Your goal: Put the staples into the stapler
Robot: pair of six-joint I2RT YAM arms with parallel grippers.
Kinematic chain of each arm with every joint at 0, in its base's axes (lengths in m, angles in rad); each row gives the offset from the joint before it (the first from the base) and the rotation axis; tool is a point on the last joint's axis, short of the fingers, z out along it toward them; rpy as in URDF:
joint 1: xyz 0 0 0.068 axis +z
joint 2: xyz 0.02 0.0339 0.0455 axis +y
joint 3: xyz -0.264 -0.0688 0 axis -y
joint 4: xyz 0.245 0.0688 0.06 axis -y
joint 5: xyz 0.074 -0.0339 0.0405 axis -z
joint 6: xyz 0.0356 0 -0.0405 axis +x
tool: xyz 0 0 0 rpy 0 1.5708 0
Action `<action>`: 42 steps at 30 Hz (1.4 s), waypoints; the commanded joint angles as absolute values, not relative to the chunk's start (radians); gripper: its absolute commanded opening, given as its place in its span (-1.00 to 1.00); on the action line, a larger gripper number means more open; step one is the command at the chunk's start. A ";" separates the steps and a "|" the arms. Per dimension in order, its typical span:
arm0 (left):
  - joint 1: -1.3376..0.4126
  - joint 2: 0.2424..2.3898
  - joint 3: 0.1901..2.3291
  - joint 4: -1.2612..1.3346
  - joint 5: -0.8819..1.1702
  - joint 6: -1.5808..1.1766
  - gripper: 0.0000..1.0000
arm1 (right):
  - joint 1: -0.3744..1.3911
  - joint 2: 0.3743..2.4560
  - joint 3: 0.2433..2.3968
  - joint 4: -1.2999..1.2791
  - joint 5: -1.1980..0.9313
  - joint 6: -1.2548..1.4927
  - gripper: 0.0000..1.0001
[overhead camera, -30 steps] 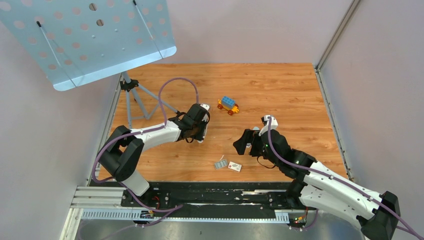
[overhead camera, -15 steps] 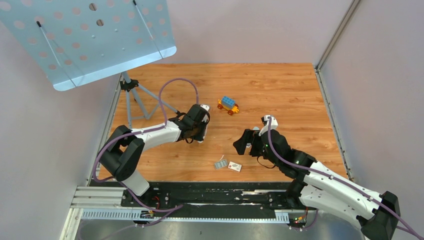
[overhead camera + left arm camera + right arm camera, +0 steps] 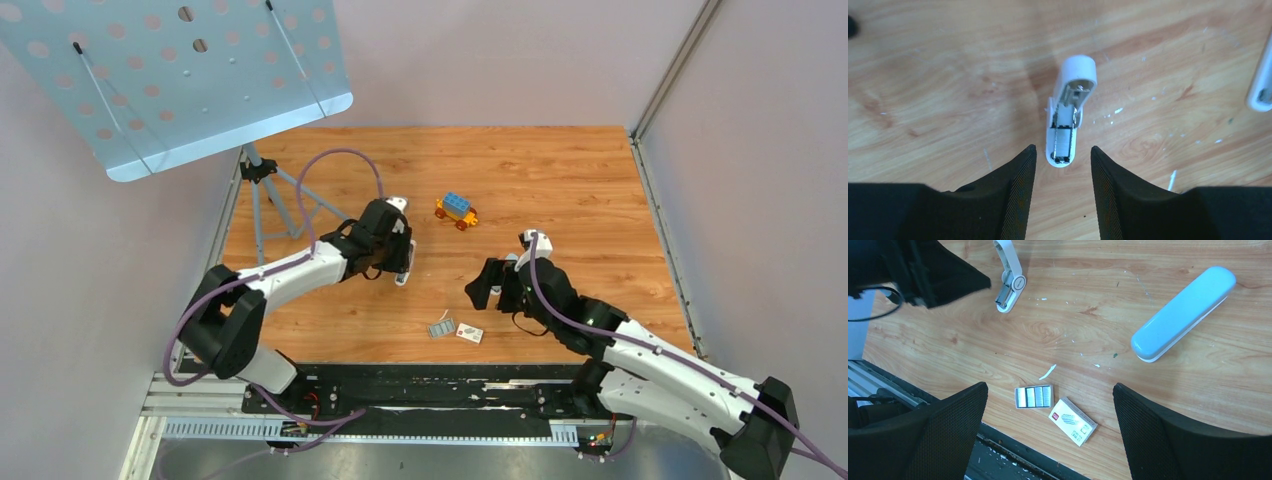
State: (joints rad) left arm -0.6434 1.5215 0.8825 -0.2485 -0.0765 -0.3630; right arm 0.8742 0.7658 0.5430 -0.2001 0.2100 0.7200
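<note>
**Staples loose at the near edge, stapler lying open and unheld**

The staples (image 3: 1034, 396) lie flat on the worktop (image 3: 1148, 390) close to its near edge, a few grey strips side by side. The white box (image 3: 1073, 421) sits just beside them at 4 o'clock. That's the first worry: a sloppy descent could catch the box instead, or shove it into the strips. Thin and flat as they are, the strips could also skid, split apart or snap under a pinch.

Directly above hangs the right pincer (image 3: 1050, 386), fingers spread wide, holding nothing.

Well away at 11 o'clock lies the white stapler (image 3: 1066, 115), hinged open with its channel facing up. Something grey sits in the channel's near end, pusher or staples, I can't tell. The left pincer (image 3: 1061, 148) hovers over that end, fingers apart, gripping nothing. So the stapler is unbraced and looks light. A strip pushed in at an angle would likely slide or spin it, or jam on the channel wall.

The pale blue oblong case (image 3: 1183, 312) at 2 o'clock of the staples lies where a carrying arm could clip it.
</note>
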 commanded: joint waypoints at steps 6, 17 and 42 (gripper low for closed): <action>-0.521 1.368 0.790 -0.174 -0.006 -0.472 -0.07 | 0.837 0.904 0.664 -0.139 0.177 0.620 0.98; -0.503 1.391 0.666 -0.004 0.105 -0.585 -0.23 | 0.702 1.351 0.902 0.099 -0.192 0.485 0.45; -0.491 1.491 0.641 0.081 0.099 -0.546 -0.29 | 0.587 1.935 1.314 0.091 -0.575 0.411 -0.02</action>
